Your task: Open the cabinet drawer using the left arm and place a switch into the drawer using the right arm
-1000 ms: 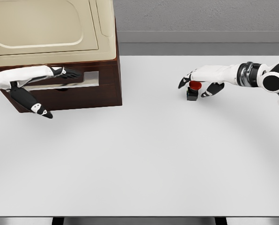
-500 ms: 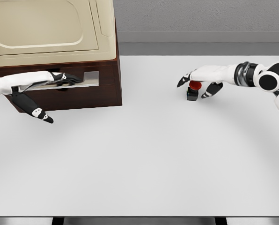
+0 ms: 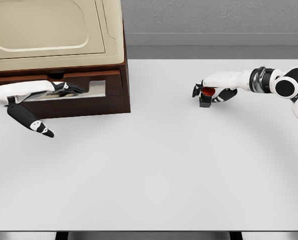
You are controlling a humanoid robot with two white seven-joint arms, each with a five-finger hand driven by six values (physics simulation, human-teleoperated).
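Pulling the drawer (image 3: 84, 90) comes first here, and you are partway through it: the left robot hand (image 3: 59, 88) lies flat along the drawer front of the cabinet (image 3: 89, 102), its fingers (image 3: 74, 89) stretched toward the pale recessed handle, with the thumb hanging loose below over the counter (image 3: 149, 165). The fingers look extended rather than clenched, so treat this as a hook, not a firm grip. A narrow dark gap shows above the drawer front, which suggests it is only slightly out. Keep your pull straight toward the robot, level with the counter, so the fingertips do not slide off the handle lip.

On the far side, the right robot hand (image 3: 212, 93) is curled closely round the switch (image 3: 206, 97), a small black box with a red button, standing on the counter well apart from the cabinet. Whether the fingers truly pinch it is hard to tell. Squeeze on the 2 black sides, not the button, and do not lift until the drawer opening is clearly wide enough to take it.
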